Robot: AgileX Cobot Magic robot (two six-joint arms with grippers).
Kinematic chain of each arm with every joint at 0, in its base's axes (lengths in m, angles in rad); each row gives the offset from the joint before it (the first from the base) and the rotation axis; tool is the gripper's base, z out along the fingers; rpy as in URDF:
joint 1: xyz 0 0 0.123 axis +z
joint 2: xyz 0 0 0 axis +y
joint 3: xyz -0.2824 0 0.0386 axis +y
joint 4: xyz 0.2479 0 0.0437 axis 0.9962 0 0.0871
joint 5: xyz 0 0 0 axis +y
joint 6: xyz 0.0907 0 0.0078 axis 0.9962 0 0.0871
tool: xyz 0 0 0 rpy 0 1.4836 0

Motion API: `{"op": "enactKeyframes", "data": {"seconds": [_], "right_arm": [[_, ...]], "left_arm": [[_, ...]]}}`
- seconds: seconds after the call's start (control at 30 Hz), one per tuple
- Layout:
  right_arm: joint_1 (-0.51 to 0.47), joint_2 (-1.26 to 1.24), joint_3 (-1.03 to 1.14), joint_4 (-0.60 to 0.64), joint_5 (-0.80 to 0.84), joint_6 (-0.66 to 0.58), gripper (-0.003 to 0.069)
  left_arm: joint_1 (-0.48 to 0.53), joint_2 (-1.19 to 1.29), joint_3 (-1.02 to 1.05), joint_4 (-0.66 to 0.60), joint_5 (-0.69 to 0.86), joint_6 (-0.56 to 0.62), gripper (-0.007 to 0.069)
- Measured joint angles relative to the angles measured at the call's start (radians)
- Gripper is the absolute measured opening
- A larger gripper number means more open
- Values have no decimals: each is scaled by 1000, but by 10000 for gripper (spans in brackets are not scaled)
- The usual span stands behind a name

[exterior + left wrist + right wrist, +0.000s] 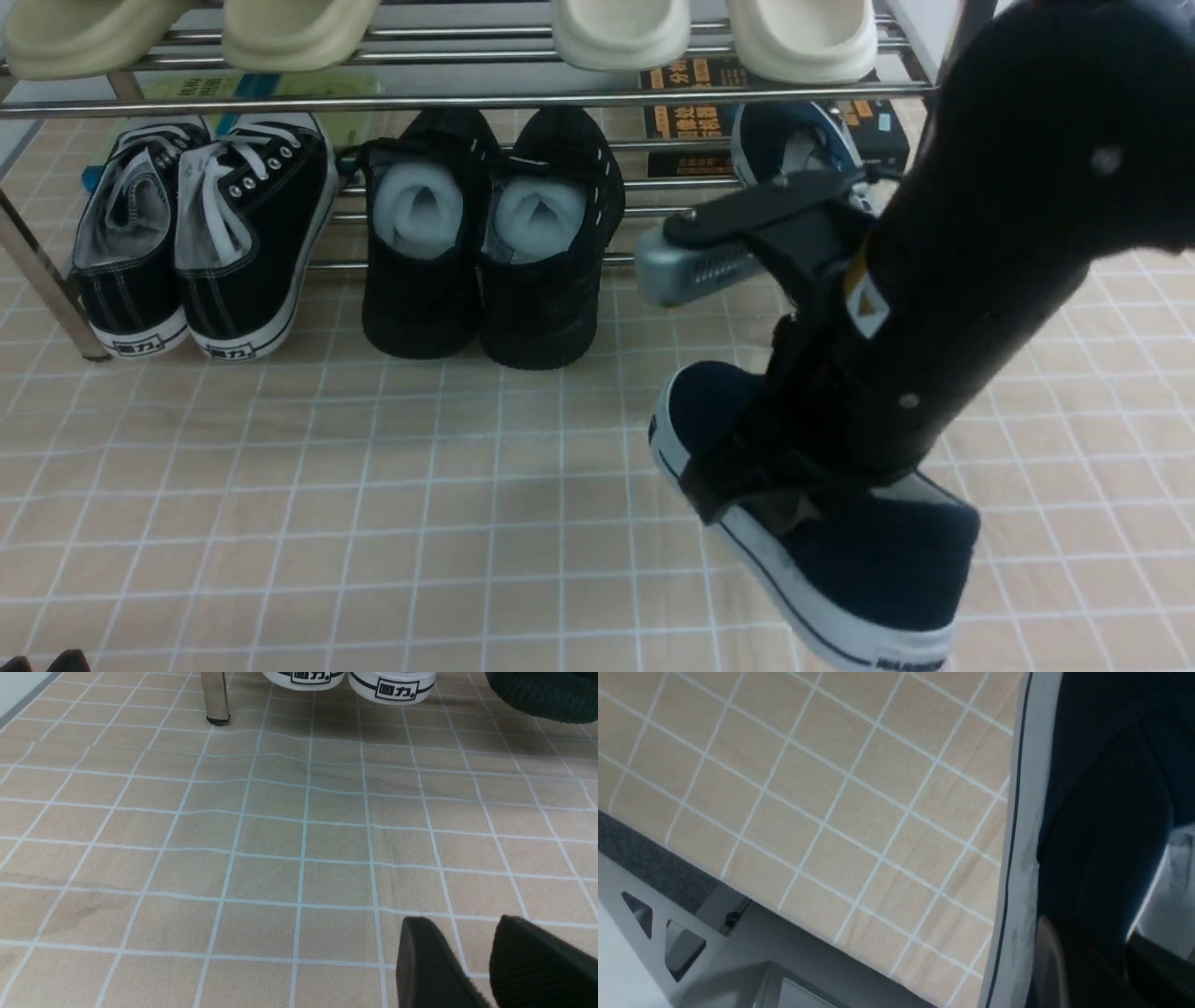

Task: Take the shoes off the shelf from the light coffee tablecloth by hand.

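My right gripper (pixel 784 485) is shut on the side wall of one navy blue shoe (pixel 840 551) with a white sole. It holds the shoe tilted well above the light coffee tablecloth (pixel 373 485), in front of the shelf (pixel 467 98). In the right wrist view, the shoe's navy collar (pixel 1101 812) sits between the fingers of the right gripper (pixel 1097 970). The other navy shoe (pixel 794 140) stands on the shelf's lower tier behind my right arm, partly hidden. My left gripper (pixel 462 919) hangs open and empty low over the cloth at the near left.
On the lower tier stand black lace-up sneakers (pixel 201 233) and all-black shoes (pixel 485 243). Cream slippers (pixel 289 33) rest on the top tier. A chrome shelf leg (pixel 215 695) is ahead of my left gripper. The table's near edge (pixel 738 891) lies below the held shoe.
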Motion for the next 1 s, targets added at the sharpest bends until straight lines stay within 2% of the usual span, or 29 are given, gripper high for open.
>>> {"op": "enactKeyframes", "data": {"seconds": [0.27,0.57,1.0], "right_arm": [[-9,125,10,-77,-247,95,34],[-76,219,10,-86,-320,140,34],[-85,271,10,-95,-509,158,42]], "left_arm": [[0,0,0,0,0,0,239],[0,0,0,0,0,0,239],[0,0,0,0,0,0,239]]}}
